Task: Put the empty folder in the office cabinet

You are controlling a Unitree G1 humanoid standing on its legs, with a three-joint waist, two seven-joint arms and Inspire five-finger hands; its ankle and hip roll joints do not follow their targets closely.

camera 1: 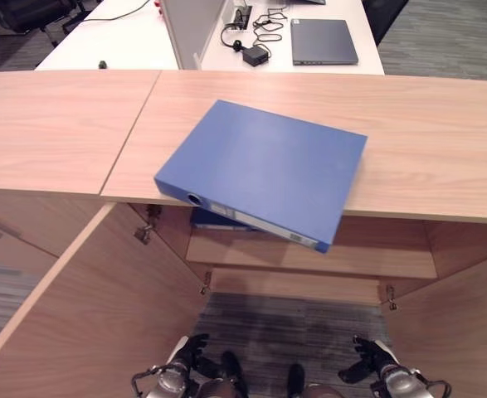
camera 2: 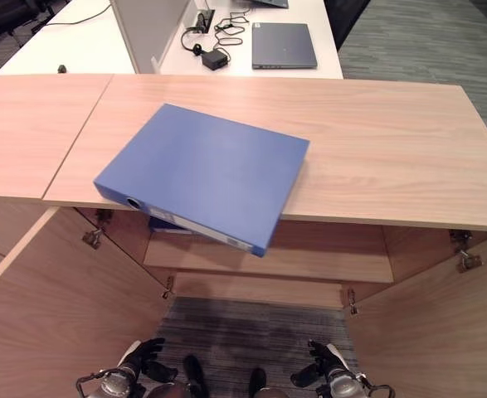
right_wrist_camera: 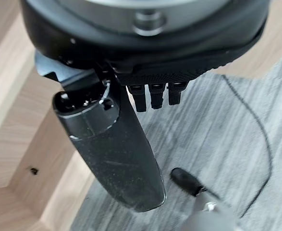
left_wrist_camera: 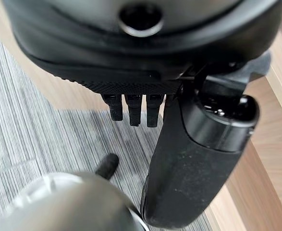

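Wooden cabinet top [camera 1: 426, 141] is carrying the blue folder [camera 1: 264, 166], centre frame, its near corner overhanging and hiding a second folder [camera 1: 214, 220] on the shelf inside. Left robot hand [camera 1: 185, 358] and right robot hand [camera 1: 374, 358] are hanging at the bottom edge, fingers relaxed, holding nothing.

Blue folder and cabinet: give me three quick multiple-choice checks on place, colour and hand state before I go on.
1. Where does the blue folder lie?
A. on the cabinet top, a corner overhanging the front edge
B. on the floor
C. in the left hand

2. What colour is the closed laptop on the white desk behind?
A. red
B. dark grey
C. yellow

3. How are the hands?
A. both shut on the folder
B. the right one pinching a door
C. both empty and low, fingers relaxed

Answers:
1 A, the folder's near corner juts past the edge above the open shelf.
2 B, its lid is dark grey.
3 C, left hand and right hand hang by the floor, holding nothing.
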